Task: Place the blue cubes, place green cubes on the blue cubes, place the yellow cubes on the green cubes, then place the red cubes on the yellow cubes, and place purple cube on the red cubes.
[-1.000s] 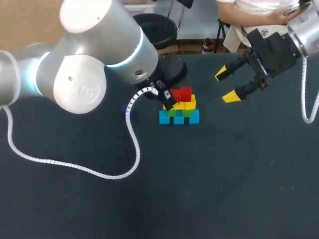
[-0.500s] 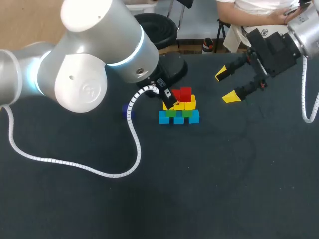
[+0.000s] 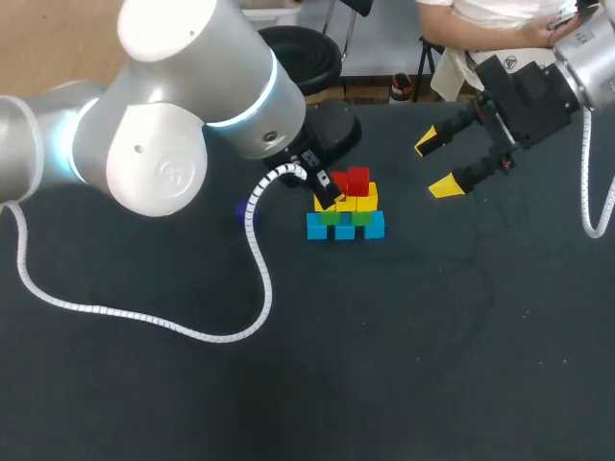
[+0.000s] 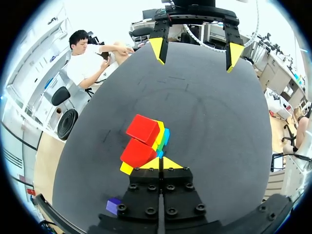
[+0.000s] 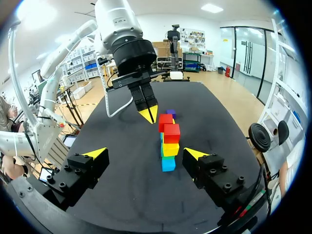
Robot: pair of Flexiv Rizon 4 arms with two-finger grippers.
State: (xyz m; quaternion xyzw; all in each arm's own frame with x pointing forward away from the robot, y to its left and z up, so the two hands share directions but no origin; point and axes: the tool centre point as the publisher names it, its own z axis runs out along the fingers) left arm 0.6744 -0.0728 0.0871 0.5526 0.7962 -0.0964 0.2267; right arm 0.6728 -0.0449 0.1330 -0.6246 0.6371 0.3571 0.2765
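Note:
The cube stack stands mid-table: blue cubes [image 3: 344, 229] at the bottom, green cubes [image 3: 332, 218] on them, then yellow cubes [image 3: 367, 200], with two red cubes [image 3: 357, 180] on top. My left gripper [image 3: 331, 199] is shut with nothing in it, its tips right at the stack's left side by the nearer red cube [image 4: 138, 152]. The purple cube [image 3: 241, 213] lies on the table left of the stack, partly behind the cable; it also shows beside my left gripper [image 4: 160, 163] as a small purple cube [image 4: 113, 205]. My right gripper [image 3: 440, 163] hangs open above the table, right of the stack [image 5: 168, 141].
A white coiled cable [image 3: 255, 250] droops from my left arm across the table left of the stack. The black round wrist of my left arm hangs above the table. The dark table [image 3: 413, 346] stretches bare in front and to the right.
My left arm has crept a touch to the right toward the stack. The right arm and the cubes have kept still.

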